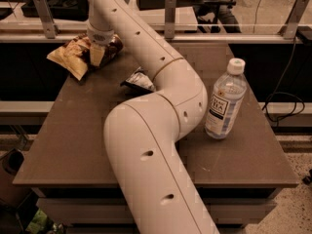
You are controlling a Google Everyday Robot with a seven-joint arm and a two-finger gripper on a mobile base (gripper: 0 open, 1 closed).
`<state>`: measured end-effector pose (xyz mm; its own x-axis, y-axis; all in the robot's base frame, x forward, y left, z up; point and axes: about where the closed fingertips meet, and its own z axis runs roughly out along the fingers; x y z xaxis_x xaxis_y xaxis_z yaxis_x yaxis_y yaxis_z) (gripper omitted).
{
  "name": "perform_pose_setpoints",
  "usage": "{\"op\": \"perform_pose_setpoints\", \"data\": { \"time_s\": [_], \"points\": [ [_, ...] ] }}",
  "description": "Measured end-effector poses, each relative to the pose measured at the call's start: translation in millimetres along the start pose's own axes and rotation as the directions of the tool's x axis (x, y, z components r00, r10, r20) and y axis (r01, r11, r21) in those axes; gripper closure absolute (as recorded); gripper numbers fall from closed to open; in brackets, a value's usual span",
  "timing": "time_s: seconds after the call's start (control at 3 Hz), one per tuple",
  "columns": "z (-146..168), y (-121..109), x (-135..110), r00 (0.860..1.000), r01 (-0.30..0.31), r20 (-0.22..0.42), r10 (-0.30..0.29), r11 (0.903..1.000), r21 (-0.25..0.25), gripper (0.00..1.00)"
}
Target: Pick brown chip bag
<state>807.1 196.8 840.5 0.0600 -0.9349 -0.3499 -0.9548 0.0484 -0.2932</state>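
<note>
I see water bottle point(224, 101) upright on bench point(73, 145) | small dark packet point(139, 81) left of bottle, well apart | black cable point(285, 99) right of bottle, off bench

Gripper point(97, 54) down on the brown chip bag point(72, 57), far-left corner of bench point(68, 135). Bottle point(224, 101) stands upright at right.

Brown table point(73, 145), metal rail posts point(169, 13) behind, speckled floor point(303, 156) right.
</note>
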Motion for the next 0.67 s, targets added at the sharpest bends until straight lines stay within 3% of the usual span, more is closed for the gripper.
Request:
{"op": "perform_pose_setpoints", "data": {
  "time_s": [0.67],
  "points": [
    [-66, -21, 5, 0.998, -0.049, -0.032, 0.053, 0.9931, 0.107, 1.0]
  ]
}}
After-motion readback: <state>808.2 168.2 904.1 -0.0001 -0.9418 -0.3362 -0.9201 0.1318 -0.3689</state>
